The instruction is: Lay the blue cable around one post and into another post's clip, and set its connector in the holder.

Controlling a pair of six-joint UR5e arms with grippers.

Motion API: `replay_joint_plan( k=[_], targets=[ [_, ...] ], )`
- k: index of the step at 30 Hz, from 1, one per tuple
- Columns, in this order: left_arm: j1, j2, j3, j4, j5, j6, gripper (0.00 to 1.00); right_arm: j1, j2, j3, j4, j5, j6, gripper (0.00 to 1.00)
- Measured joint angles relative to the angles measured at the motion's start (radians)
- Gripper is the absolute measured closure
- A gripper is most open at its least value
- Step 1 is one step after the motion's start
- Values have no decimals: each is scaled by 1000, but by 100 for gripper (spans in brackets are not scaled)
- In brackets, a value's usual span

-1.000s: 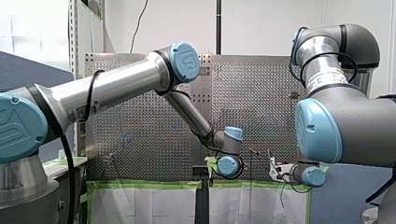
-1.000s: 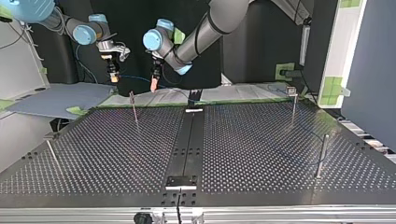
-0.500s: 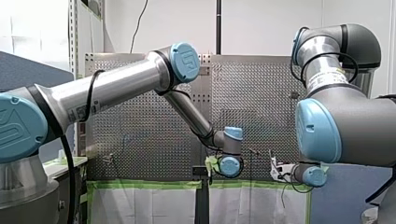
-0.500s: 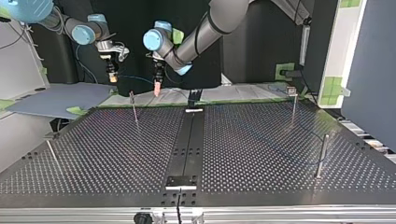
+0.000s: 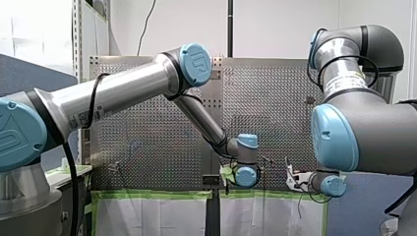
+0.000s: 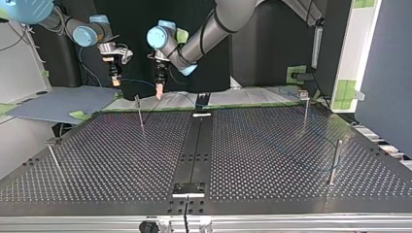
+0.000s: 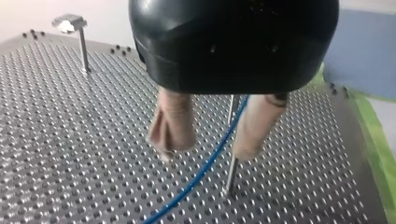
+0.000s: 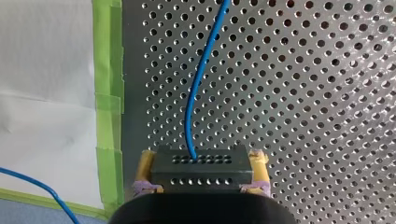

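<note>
The right gripper (image 8: pixel 201 163) clamps one black connector (image 8: pixel 201 171), the single blue cable (image 8: pixel 196 93) running ahead. The left gripper (image 7: pixel 208 150) stands wide, cable and one post (image 7: pixel 230 176) between its two fingers (image 7: pixel 175 121); a second post (image 7: pixel 83 46) farther ahead.

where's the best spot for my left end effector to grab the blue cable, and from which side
Probably the straight stretch of the blue cable running between the open fingers of my left end effector, beside the thin post. Close on it from above, one finger each side: it is thin, and its connector end is clamped in my right end effector.
</note>
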Motion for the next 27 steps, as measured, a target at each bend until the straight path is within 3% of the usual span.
replay_joint_plan(
  k=[5, 10, 17, 23, 27],
  targets=[
    [-6, 0, 0, 33, 35, -24, 100, -3, 0, -10, 5, 0, 1, 100],
    [-14, 0, -1, 71, 69, -8, 100, -10, 0, -38, 34, 16, 2, 100],
    [-21, 0, -1, 98, 44, 4, 100, -24, 0, -80, 97, 54, 10, 100],
    [-9, -1, -1, 113, 42, 1, 100, -43, 0, -90, 142, 82, -18, 100],
    [2, -5, -1, 114, 44, 2, 100, -57, 0, -93, 147, 94, -30, 100]
  ],
)
